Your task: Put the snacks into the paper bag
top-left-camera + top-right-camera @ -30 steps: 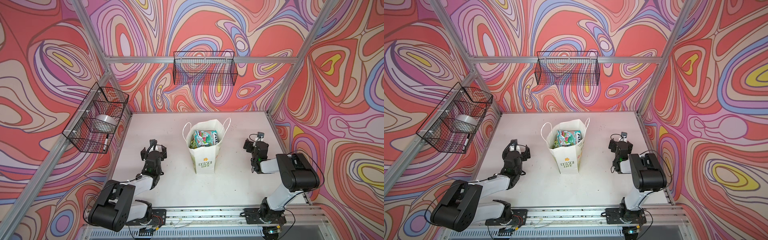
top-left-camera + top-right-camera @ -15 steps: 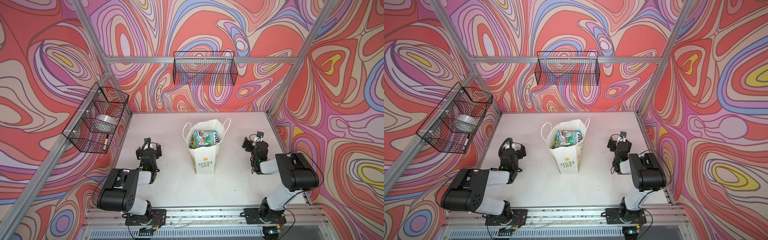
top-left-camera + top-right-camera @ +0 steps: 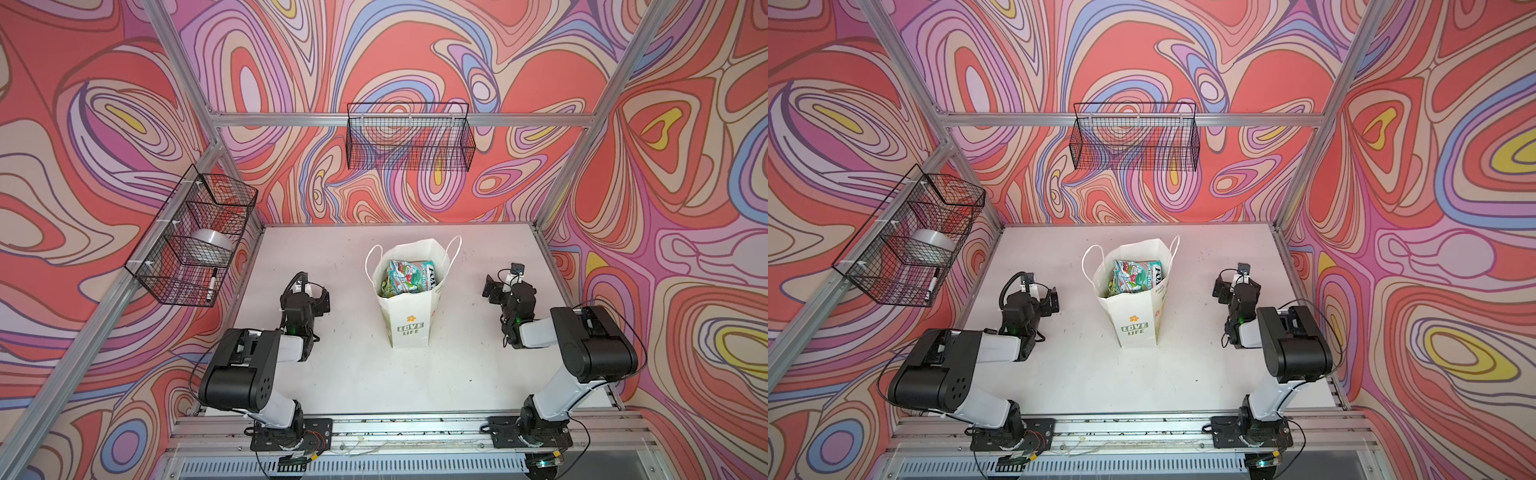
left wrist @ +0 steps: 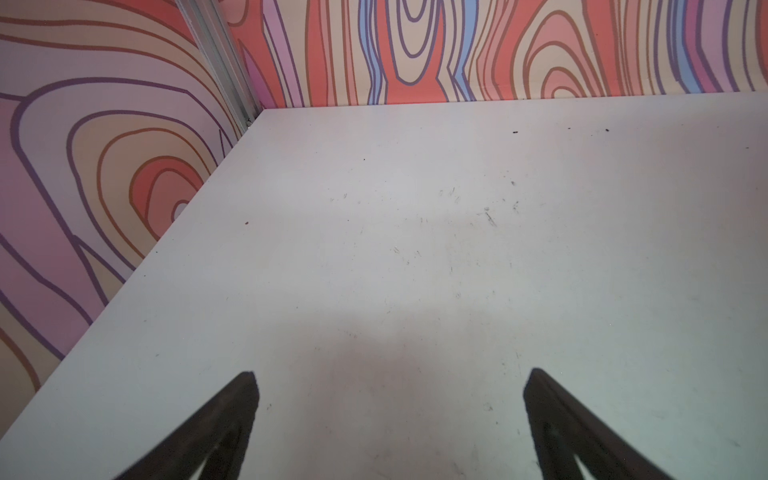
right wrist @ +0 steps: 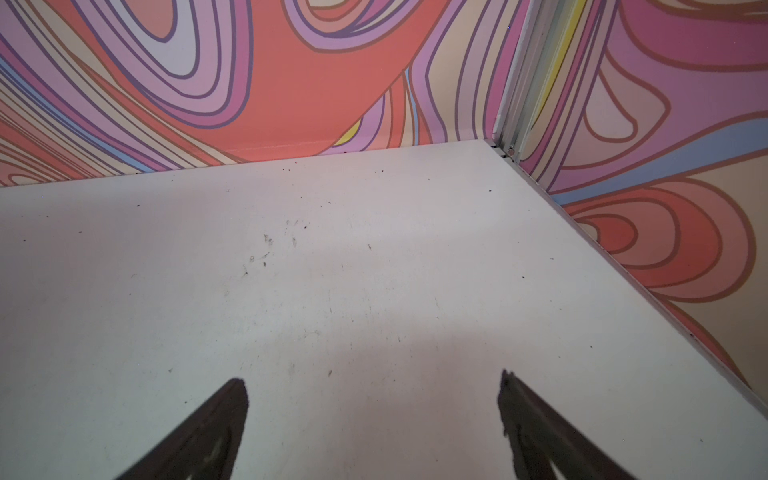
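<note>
The snacks (image 3: 406, 277) sit heaped inside the paper bag (image 3: 410, 332), which stands upright in the middle of the surface (image 3: 361, 374), between my two hands and well apart from both. I see no packet lying loose on the surface, so I judge the job as good as done. My left hand (image 4: 392, 380) is spread wide and holds nothing, with only bare surface in front of it. My right hand (image 5: 374, 384) is likewise spread and empty. Any trouble from here would be my own doing. The bag is light paper, and the glossy packets reach close to its rim. A careless swing of either arm toward the middle could snag a cord handle (image 3: 371, 259) or knock a side, tipping the bag so the slippery packets slide out. Pressing down on the heap could crease or split the paper. On the bag's front I read "LOVE LIFE" in green under a small yellow flower; the smaller print on its side I cannot make out. On the top packet the letters "FOX" show along one edge, and the rest is too small to read.
</note>
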You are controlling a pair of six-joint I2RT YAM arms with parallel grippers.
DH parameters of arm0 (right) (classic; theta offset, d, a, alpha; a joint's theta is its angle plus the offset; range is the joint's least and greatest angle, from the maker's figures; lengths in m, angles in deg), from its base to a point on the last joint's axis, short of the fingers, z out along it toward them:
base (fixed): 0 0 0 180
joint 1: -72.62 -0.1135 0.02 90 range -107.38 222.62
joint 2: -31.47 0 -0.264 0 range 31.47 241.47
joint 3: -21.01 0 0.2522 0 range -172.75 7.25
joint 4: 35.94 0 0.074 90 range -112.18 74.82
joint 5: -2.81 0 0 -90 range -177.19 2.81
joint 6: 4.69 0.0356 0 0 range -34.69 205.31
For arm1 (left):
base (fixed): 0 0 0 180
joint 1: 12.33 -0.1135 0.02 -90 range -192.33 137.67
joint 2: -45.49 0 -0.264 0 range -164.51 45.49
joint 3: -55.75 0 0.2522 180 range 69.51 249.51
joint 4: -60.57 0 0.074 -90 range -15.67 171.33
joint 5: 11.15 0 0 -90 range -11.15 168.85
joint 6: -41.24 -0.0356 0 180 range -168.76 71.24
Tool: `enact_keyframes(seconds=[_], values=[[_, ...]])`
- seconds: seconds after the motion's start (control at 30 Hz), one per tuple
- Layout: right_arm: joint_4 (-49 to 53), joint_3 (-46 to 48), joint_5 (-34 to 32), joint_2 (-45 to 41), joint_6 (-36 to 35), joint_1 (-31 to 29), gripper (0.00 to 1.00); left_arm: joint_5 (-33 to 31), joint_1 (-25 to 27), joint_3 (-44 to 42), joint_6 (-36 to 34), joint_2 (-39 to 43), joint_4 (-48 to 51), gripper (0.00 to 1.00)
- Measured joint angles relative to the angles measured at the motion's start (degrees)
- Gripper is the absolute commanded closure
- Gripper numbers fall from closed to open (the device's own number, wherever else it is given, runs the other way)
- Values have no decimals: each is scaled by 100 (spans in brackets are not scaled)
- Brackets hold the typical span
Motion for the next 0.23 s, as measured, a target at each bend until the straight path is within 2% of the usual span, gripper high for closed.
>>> enact_keyframes(seconds=[0.23], values=[[0,0,17,0,0,0,2,367,-138,50,-13,0,129,0]])
